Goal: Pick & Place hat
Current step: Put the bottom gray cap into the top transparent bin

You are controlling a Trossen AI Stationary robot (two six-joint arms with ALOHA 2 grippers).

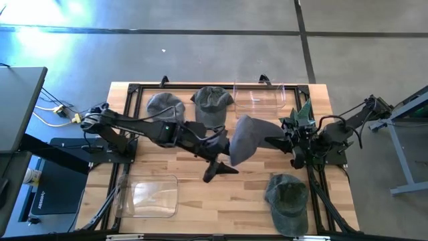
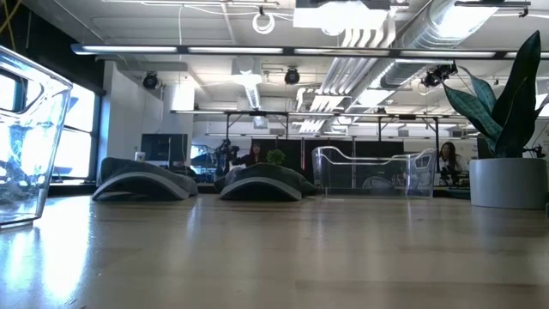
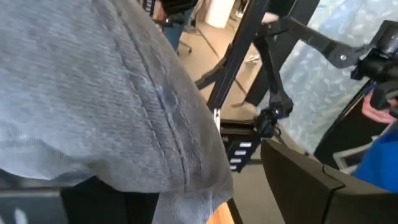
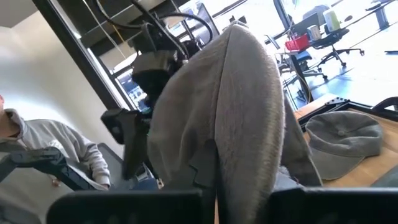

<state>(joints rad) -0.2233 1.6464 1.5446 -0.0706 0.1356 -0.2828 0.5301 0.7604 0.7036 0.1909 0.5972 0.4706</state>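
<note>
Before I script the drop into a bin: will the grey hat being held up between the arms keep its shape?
Probably not. The grey hat hangs folded and draped from the shut right hand, so it looks floppy and light. Its cloth creases along the seam, so it should collapse on release rather than roll or tip. The left hand is beside it.

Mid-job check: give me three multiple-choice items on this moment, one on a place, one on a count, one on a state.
1. In the high view, where on the table is the lone green hat?
A) lower right
B) lower left
C) centre

2. How many hats lie on the table, not counting the lifted one?
A) one
B) three
C) five

3. The right pincer is:
A) open over bare wood
B) shut on the lifted grey hat
C) shut on a clear bin

Answers:
1 A: the lone green hat lies beside the right arm.
2 B: it, plus the flat grey hat and the dark green hat.
3 B: the right pincer pinches the lifted grey hat.
</note>
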